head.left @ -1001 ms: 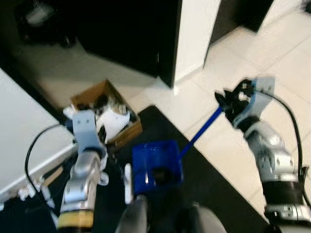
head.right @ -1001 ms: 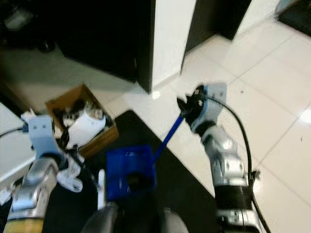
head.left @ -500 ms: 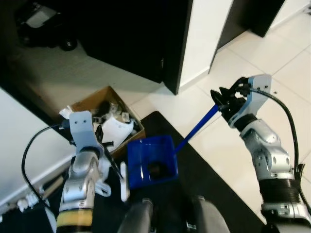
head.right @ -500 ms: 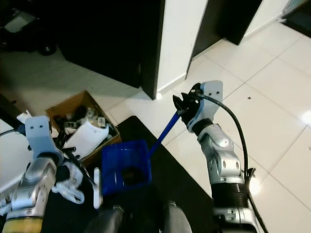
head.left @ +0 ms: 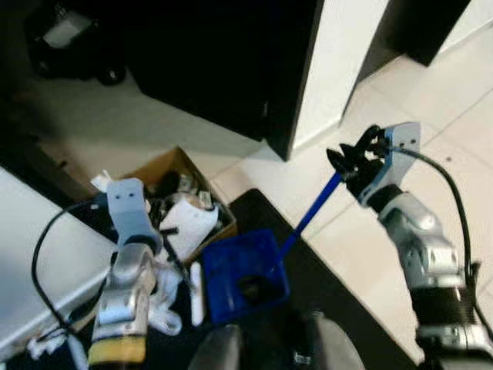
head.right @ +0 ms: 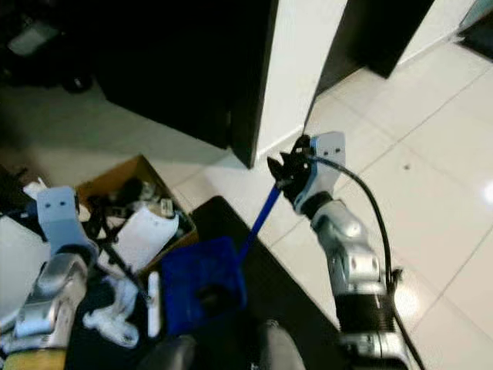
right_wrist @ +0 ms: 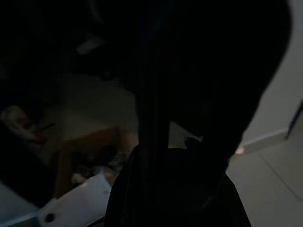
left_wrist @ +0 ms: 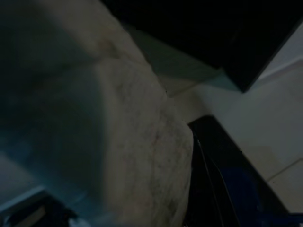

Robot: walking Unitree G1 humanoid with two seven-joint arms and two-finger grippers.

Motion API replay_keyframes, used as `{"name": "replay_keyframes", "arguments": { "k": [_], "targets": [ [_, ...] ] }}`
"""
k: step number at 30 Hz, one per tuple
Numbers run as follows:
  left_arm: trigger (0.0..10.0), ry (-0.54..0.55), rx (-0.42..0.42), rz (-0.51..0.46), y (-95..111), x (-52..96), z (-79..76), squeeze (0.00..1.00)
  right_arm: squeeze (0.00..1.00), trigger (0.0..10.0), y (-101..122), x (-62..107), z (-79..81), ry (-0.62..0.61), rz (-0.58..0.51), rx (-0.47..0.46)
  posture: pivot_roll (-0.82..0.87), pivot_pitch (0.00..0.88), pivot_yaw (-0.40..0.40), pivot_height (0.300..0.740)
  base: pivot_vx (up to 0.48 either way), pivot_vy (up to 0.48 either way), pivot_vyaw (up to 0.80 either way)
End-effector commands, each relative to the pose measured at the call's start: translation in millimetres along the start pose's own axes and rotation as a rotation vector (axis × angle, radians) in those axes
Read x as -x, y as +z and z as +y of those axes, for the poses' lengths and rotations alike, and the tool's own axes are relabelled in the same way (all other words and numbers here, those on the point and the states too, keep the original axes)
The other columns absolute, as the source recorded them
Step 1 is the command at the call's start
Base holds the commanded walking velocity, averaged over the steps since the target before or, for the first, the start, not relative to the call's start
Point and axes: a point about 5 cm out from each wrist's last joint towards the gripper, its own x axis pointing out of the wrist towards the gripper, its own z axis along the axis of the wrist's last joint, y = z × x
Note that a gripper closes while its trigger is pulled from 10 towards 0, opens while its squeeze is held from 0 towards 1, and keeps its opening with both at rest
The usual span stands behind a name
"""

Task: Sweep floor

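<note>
The robot stands on a black floor mat (head.left: 350, 308) with its right gripper (head.left: 348, 163) raised out to the right, its black fingers clamped round the top of a long blue handle (head.left: 308, 216) that slants down and to the left into a blue plastic dustpan (head.left: 243, 274) resting on the mat just in front of its feet. Something dark lies in the pan's hollow, though I cannot tell what it is. To my eye this is the collecting stage of the sweep: the pan is held by its stick and positioned low, and the next move likely calls for keeping the pan's lip flat against the floor while debris is brought into it. The left gripper (head.left: 173, 254) hangs low on the left; a thin dark rod (head.right: 123, 270) runs by it, but I cannot tell whether its fingers are around it. Beside it a white brush-like piece (head.left: 196, 293) lies on the mat, just left of the pan. Farther off to the left sits an open brown cardboard box (head.left: 219, 212) crammed with white paper and dark odds and ends, close enough to crowd any stroke that way. A white wall pillar (head.left: 339, 62) and dark cabinet (head.left: 208, 62) stand beyond, with pale floor tiles (head.left: 462, 139) spreading to the right.
</note>
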Motion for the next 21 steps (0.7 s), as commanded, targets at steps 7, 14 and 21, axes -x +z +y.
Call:
{"name": "replay_keyframes", "arguments": {
  "k": [7, 14, 21],
  "targets": [
    [10.0, 0.003, 0.012, -0.007, 1, 2.6, 2.6, 0.00, 0.00, 10.0, 5, 3.7, 1.1, 0.085, 0.012, 0.004, 0.08, 0.173, 0.001, 0.740, 0.000, 0.000, 0.00],
    [10.0, 0.003, 0.007, 0.003, 0, 3.2, 4.8, 0.00, 0.00, 10.0, 23, 20.2, -12.2, 0.209, 0.053, 0.121, 0.08, 0.175, 0.007, 0.740, 0.000, 0.000, 0.00],
    [10.0, 0.022, -0.038, 0.040, -4, 3.1, 14.8, 0.00, 0.00, 10.0, 46, 27.1, -22.5, 0.243, 0.039, 0.193, 0.07, 0.176, 0.012, 0.740, 0.000, 0.000, 0.00]
  ]
}}
